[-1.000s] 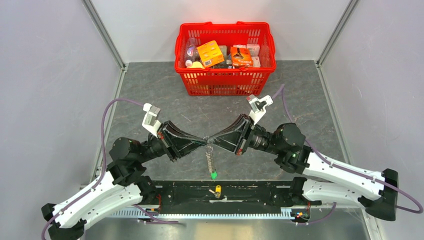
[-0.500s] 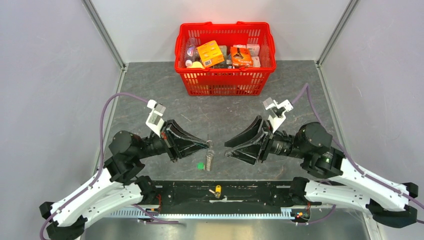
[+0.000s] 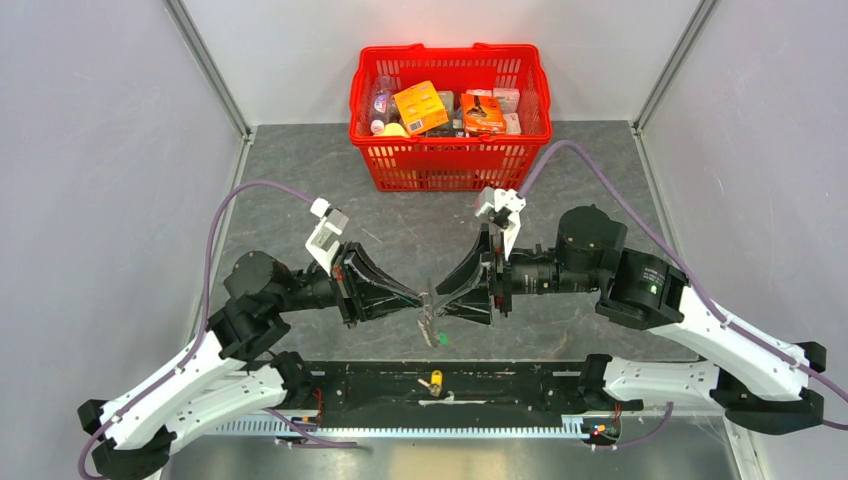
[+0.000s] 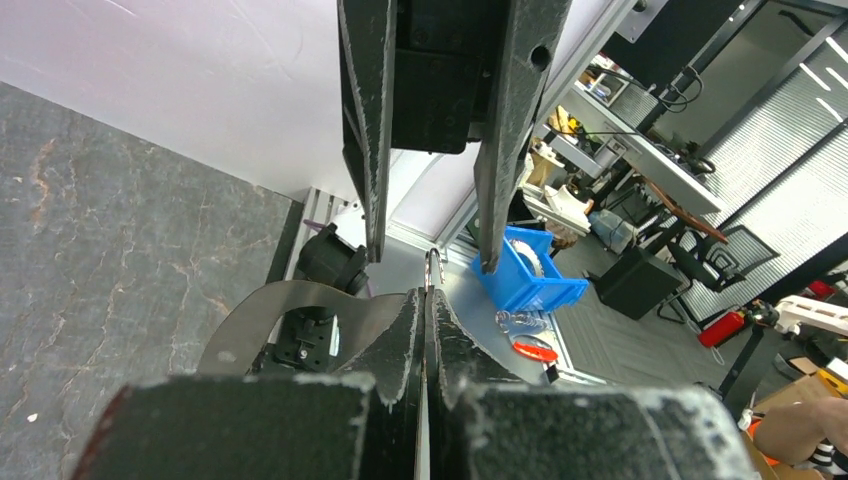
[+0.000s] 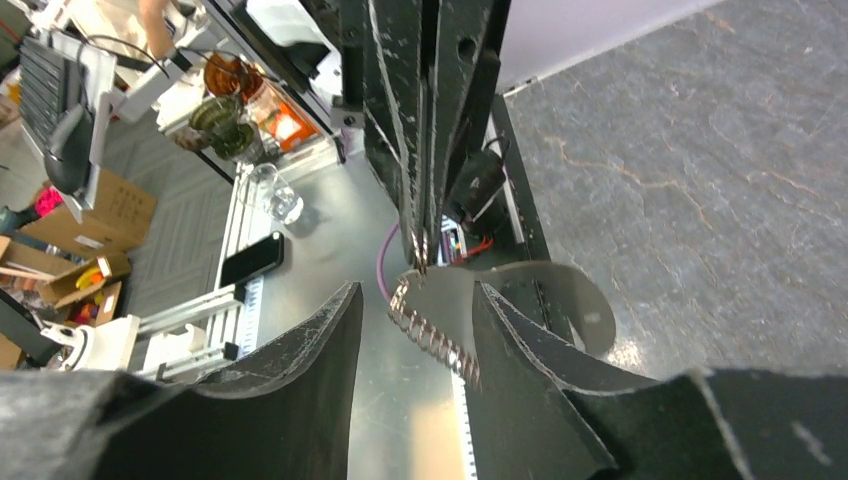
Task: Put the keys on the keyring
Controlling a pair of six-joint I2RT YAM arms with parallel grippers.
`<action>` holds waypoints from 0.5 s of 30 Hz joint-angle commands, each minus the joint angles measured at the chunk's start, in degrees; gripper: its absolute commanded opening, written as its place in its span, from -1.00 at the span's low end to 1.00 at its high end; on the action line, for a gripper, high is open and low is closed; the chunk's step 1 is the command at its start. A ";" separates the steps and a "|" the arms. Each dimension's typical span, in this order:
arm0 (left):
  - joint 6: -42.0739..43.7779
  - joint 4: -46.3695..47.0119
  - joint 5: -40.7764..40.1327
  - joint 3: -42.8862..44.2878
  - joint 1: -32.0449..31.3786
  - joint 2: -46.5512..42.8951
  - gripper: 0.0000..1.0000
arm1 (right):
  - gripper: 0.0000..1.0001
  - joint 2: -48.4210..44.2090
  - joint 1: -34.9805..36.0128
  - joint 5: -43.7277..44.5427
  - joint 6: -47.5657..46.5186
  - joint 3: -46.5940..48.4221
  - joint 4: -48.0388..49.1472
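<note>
Two claws meet tip to tip above the near edge of the table [image 3: 300, 180], about midway along it. The left gripper [image 3: 424, 297] is pinched tight on the thin wire of the keyring [image 3: 428, 325]. The right gripper [image 3: 441, 301] stands part-spread, with the ring's coiled stretch between its fingers. The green key [image 3: 441, 340] sits by the ring's lower end. The yellow key [image 3: 436, 379] lies on the black rail [image 3: 520, 385] along that edge.

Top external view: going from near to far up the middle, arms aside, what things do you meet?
yellow key → green key → keyring → basket
</note>
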 commanded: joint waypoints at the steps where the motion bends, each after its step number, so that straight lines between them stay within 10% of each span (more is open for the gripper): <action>1: 2.02 0.87 1.91 2.68 0.07 -0.60 -0.96 | 0.03 0.27 0.23 -1.99 -3.61 3.21 -4.45; 15: 1.50 1.92 3.13 2.41 0.07 0.17 -0.96 | -0.23 2.63 0.21 -2.93 -2.42 4.83 -2.46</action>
